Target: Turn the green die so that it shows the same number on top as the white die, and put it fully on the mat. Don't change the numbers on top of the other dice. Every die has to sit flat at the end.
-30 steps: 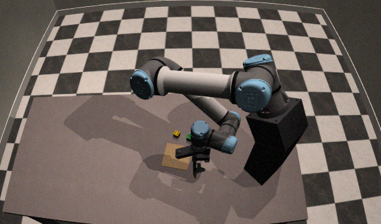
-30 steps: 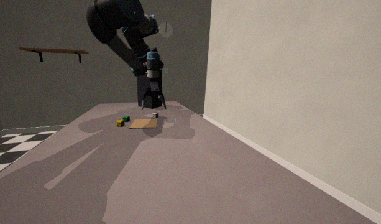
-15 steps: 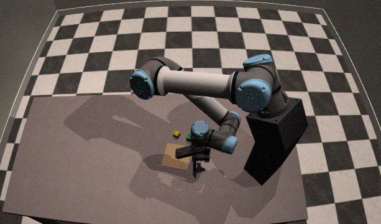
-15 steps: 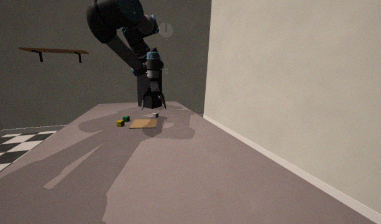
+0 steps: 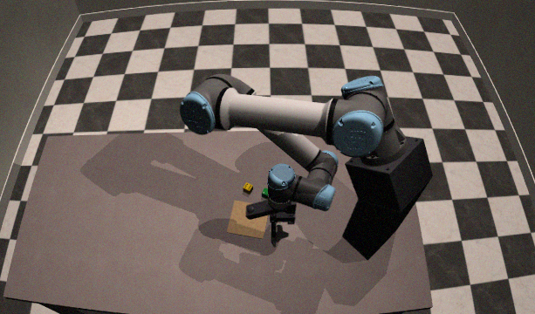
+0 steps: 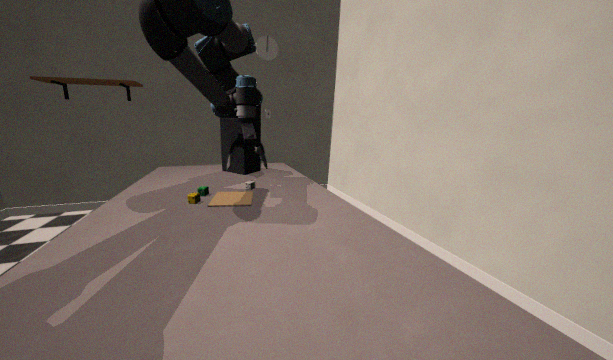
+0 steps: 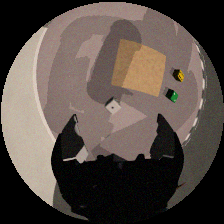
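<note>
The green die [image 7: 172, 95] lies on the table just off one edge of the tan mat [image 7: 138, 68]; it also shows in the exterior view [image 6: 203, 190] and partly behind the wrist in the top view [image 5: 264, 192]. The white die [image 7: 112, 105] lies near a mat corner, with one dark pip visible on top; it also shows in the exterior view [image 6: 250, 185]. My gripper [image 7: 117, 114] [image 6: 245, 157] is open and empty. It hangs high above the table, over the spot beside the white die.
A yellow die [image 7: 178, 75] lies next to the green die, off the mat; it also shows in the top view [image 5: 248, 187]. The arm's dark base block [image 5: 387, 192] stands close by. A wall [image 6: 481, 140] borders the table.
</note>
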`<state>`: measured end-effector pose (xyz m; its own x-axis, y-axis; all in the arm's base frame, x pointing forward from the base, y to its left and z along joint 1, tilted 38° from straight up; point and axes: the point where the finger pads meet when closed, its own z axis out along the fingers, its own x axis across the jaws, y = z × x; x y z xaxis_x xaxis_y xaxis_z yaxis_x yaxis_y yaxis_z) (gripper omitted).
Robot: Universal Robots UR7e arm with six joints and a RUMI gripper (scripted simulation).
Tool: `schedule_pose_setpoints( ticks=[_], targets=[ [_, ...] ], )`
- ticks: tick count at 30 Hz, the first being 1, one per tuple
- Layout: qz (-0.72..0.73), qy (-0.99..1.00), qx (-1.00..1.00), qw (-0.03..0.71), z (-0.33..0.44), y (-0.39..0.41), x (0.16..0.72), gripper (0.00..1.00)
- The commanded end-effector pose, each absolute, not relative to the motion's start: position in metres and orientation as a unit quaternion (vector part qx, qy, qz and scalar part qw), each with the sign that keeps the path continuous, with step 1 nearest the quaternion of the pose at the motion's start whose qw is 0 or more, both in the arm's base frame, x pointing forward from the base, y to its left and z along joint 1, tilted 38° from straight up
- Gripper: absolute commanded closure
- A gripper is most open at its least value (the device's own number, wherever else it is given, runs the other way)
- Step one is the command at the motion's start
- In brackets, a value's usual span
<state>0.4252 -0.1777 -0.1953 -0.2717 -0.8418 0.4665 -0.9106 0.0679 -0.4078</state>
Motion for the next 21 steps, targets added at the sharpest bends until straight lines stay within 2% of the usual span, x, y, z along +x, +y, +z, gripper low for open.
schedule_pose_setpoints(
  ticks=[1, 21],
  targets=[
    [0.324, -0.729, 0.601, 0.053, -0.168, -0.16, 0.415, 0.0],
    [0.324, -0.729, 0.601, 0.053, -0.136, -0.137, 0.402, 0.0]
  ],
)
